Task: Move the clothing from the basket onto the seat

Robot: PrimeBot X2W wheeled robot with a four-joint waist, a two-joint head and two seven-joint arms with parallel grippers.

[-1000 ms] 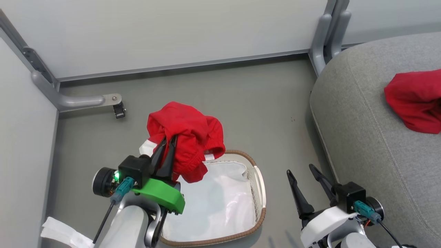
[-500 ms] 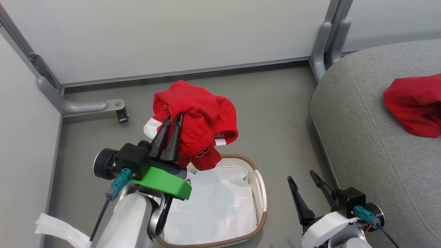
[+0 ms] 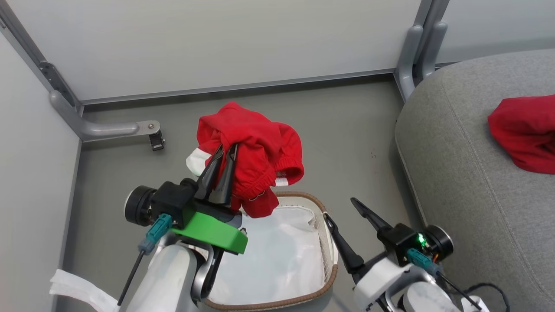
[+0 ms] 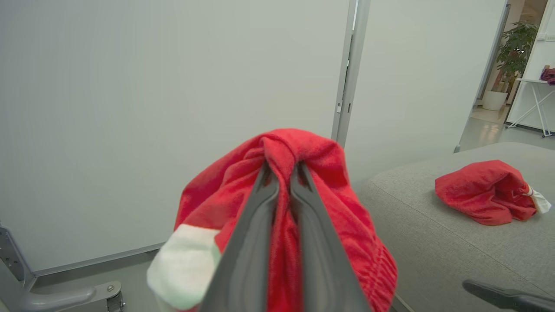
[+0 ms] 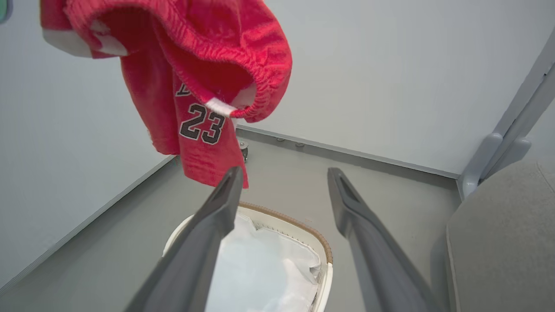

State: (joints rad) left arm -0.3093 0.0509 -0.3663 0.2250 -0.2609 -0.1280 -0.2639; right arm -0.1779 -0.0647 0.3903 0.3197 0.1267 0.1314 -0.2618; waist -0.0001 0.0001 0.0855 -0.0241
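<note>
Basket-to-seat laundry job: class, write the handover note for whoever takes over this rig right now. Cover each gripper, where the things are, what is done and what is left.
The left gripper is shut on the held red garment, in the air above the far rim of the basket.
The right gripper is open and holds nothing, by the basket's right rim.
The other red garment lies on the seat.
The basket shows its white liner; no clothing is seen in it, though the left arm hides part.
Done: one garment placed, one lifted out.
Left: carry the held garment to the seat and release it.
</note>
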